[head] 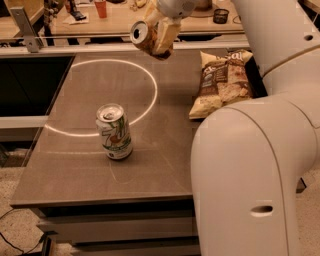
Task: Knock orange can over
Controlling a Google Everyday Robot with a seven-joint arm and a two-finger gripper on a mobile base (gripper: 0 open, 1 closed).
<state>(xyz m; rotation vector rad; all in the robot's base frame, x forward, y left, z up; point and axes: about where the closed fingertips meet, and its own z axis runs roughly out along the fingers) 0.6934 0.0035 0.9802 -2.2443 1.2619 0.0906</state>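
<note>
- Your orange can (144, 36) is off the bench (75, 170), held in the air above the bench's far edge, near the top middle of the view.
- The can is tipped well off upright. Its silver top with the pull tab faces left and towards the camera, and its body slants away to the right and down.
- Your gripper (156, 35) is at that same spot, reaching in from the upper right. Its pale fingers (166, 36) are clenched around the can's body, one on the near side and one behind it.
- Below the can, a thin bright ring of light (152, 95) lies on the brown bench top. Part of its curve runs under the raised can.
- A white-and-green can (115, 131) stands upright on the bench, nearer the camera and a little left of the orange can, well apart from it. It sits just by the near edge of the ring.
- A bag of chips (225, 82) lies flat on the right side of the bench, to the right of the gripper and lower in the view.
- Your robot's large white arm (240, 175) fills the right side of the view and covers the bench's near right corner.
- Beyond the bench is a far table (120, 17) with a red cup (101, 8) and other small items too indistinct to name.
</note>
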